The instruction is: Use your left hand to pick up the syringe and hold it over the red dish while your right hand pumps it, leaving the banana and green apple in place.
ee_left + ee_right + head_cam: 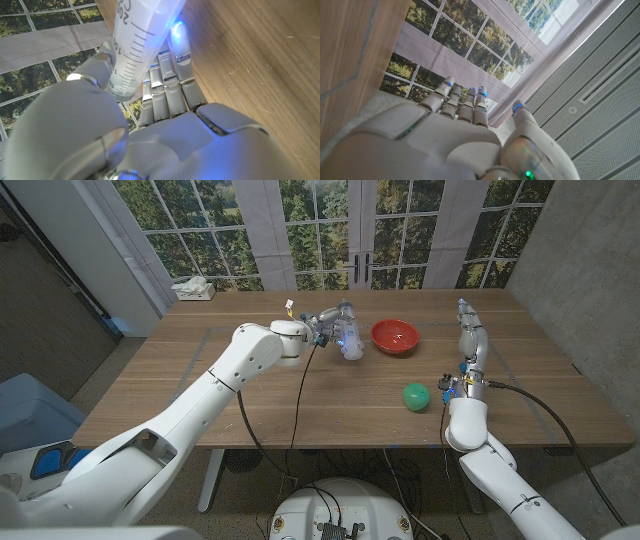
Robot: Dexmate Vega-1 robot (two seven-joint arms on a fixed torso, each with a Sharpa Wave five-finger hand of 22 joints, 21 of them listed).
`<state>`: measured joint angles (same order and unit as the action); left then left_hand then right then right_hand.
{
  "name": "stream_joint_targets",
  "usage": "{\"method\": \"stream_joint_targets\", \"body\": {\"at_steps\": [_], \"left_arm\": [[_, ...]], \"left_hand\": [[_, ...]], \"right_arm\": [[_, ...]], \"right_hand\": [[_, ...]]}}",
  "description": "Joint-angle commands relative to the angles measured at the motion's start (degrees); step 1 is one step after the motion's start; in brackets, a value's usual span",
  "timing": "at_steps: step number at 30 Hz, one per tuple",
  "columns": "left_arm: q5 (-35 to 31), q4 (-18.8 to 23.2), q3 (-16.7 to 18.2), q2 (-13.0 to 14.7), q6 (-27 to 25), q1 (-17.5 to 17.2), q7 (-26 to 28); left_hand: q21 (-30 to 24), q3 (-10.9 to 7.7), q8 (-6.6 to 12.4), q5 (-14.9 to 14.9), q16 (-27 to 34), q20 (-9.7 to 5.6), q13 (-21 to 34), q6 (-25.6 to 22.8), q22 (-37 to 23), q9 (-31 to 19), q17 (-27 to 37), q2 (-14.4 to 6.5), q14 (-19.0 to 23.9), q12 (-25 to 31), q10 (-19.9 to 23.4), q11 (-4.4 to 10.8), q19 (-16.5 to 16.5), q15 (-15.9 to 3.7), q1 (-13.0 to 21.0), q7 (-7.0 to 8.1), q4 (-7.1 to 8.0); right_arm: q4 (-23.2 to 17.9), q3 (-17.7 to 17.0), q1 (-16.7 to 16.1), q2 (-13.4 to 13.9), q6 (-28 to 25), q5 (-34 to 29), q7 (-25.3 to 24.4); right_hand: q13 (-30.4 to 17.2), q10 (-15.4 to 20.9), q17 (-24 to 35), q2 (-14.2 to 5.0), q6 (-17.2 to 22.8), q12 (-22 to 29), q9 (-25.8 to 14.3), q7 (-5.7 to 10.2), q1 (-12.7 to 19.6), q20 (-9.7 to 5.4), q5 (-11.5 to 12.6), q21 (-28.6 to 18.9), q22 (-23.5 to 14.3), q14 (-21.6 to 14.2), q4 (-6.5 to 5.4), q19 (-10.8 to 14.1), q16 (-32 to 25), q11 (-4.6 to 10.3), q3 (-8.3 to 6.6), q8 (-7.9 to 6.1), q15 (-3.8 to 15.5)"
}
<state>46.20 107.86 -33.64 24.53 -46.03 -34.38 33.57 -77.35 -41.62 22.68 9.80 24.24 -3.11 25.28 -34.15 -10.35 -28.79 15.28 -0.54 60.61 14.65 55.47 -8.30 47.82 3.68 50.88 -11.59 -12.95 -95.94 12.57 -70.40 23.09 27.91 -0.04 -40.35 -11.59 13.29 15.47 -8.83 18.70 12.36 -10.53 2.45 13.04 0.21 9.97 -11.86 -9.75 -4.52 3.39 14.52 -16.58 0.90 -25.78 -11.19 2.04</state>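
My left hand (325, 323) grips the clear syringe (349, 338) above the table, a little left of the red dish (394, 336). In the left wrist view the syringe barrel (135, 45) with its black scale marks lies between my thumb and fingers (170, 80). The green apple (416, 396) sits on the wood in front of the dish. My right hand (470, 332) stands raised at the table's right side, fingers extended and holding nothing; its palm (465, 135) shows in the right wrist view against the window.
A white tissue box (194, 289) sits at the far left corner of the wooden table (250, 405). Windows and curtains stand behind the table. A grey wall lies to the right.
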Motion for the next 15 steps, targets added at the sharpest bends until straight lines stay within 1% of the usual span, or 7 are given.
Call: {"method": "stream_joint_targets", "body": {"at_steps": [1,5,6,7,8,13,15], "left_arm": [[-2.1,-0.3,-1.1,0.5,-9.5,3.3,2.1],[-4.0,-0.3,-2.5,0.8,-12.8,4.7,2.6],[-4.2,-0.5,-2.8,1.0,-13.5,5.1,2.0],[-4.8,-0.6,-3.3,0.9,-14.7,5.7,2.3],[-5.4,-0.8,-3.5,0.7,-15.6,5.9,2.7],[-7.7,-1.7,-5.8,1.1,-19.2,8.1,0.9],[-8.7,-1.9,-6.4,1.3,-19.8,8.5,0.2]], "left_hand": [[-0.3,-2.97,-0.2,0.9,0.5,-9.08,0.5,-12.7,-0.1,-3.1,1.4,-7.1,14.7,0.6,16.9,16.21,1.5,-17.05,6.1,4.6,1.93],[-0.3,-2.92,-0.37,1.0,0.7,-9.08,0.8,-12.8,-0.1,-3.0,1.6,-7.0,14.8,0.7,16.8,16.19,1.4,-17.05,6.3,4.54,1.93],[-0.3,-2.91,-0.43,1.0,0.7,-9.09,0.9,-12.9,-0.1,-2.9,1.6,-6.9,14.7,0.8,16.8,16.25,1.3,-17.05,6.4,4.54,1.93],[-0.3,-2.9,-0.49,1.0,0.8,-9.1,1.0,-12.9,-0.1,-2.9,1.7,-6.9,14.7,0.8,16.9,16.21,1.3,-17.04,6.5,4.47,1.94],[-0.3,-2.89,-0.52,1.0,0.8,-9.1,1.1,-13.0,-0.1,-2.8,1.7,-6.9,14.7,0.9,16.9,16.2,1.2,-17.04,6.5,4.44,1.94],[-0.2,-2.83,-0.85,1.0,1.0,-9.11,1.5,-13.0,-0.1,-2.6,2.0,-6.7,14.5,1.1,16.8,16.21,0.8,-17.04,6.8,4.55,1.96],[-0.2,-2.8,-0.96,1.0,1.0,-9.11,1.7,-13.1,-0.1,-2.5,2.2,-6.7,14.4,1.1,16.7,16.32,0.6,-17.03,6.9,4.54,2.0]], "right_arm": [[-0.1,-1.2,-0.8,-0.1,1.8,3.5,3.1],[-0.4,-1.3,-1.0,0.7,2.7,7.8,6.9],[0.0,-1.3,-0.9,0.9,3.6,8.8,8.0],[0.3,-1.3,-0.9,1.2,4.4,10.1,9.4],[0.6,-1.2,-0.9,1.3,5.1,11.2,10.4],[0.5,-1.5,-1.3,1.1,5.9,11.9,11.5],[0.3,-1.7,-1.5,0.5,5.7,11.2,10.8]], "right_hand": [[-0.3,0.0,0.2,-0.74,-0.1,-0.1,-0.1,-0.26,0.6,0.04,0.1,0.1,-0.2,-0.5,-0.4,0.3,-0.2,-0.47,-0.08,0.24,0.89],[-0.3,0.0,0.1,-0.4,-0.4,-0.1,-0.1,-0.55,0.7,0.36,0.1,0.2,-0.2,-0.5,-0.17,0.3,-0.1,-0.67,-0.04,0.36,0.71],[-0.3,-0.2,0.0,-0.26,-0.6,-0.2,-0.1,-0.56,1.1,0.46,0.3,0.2,-0.1,-0.4,0.29,0.1,0.0,-0.65,-0.25,0.38,0.74],[-0.3,-0.5,-0.3,-0.13,-0.8,-0.3,-0.1,-0.59,1.9,0.55,0.5,0.3,-0.1,-0.3,1.03,0.1,0.2,-0.58,-0.61,0.41,0.55],[-0.3,-0.6,-0.3,-0.08,-0.8,-0.4,-0.1,-0.68,2.1,0.67,0.6,0.3,-0.1,-0.3,1.27,0.1,0.3,-0.66,-0.72,0.4,0.51],[-0.3,-0.7,-0.5,0.08,-1.1,-0.4,-0.1,-0.84,2.7,1.03,0.7,0.4,-0.1,-0.2,1.97,-0.1,0.5,-0.94,-0.99,0.43,0.23],[-0.3,-0.7,-0.5,0.12,-1.1,-0.5,-0.1,-0.81,2.9,0.98,0.8,0.5,-0.1,-0.2,2.14,-0.1,0.5,-0.87,-1.04,0.43,0.29]]}}
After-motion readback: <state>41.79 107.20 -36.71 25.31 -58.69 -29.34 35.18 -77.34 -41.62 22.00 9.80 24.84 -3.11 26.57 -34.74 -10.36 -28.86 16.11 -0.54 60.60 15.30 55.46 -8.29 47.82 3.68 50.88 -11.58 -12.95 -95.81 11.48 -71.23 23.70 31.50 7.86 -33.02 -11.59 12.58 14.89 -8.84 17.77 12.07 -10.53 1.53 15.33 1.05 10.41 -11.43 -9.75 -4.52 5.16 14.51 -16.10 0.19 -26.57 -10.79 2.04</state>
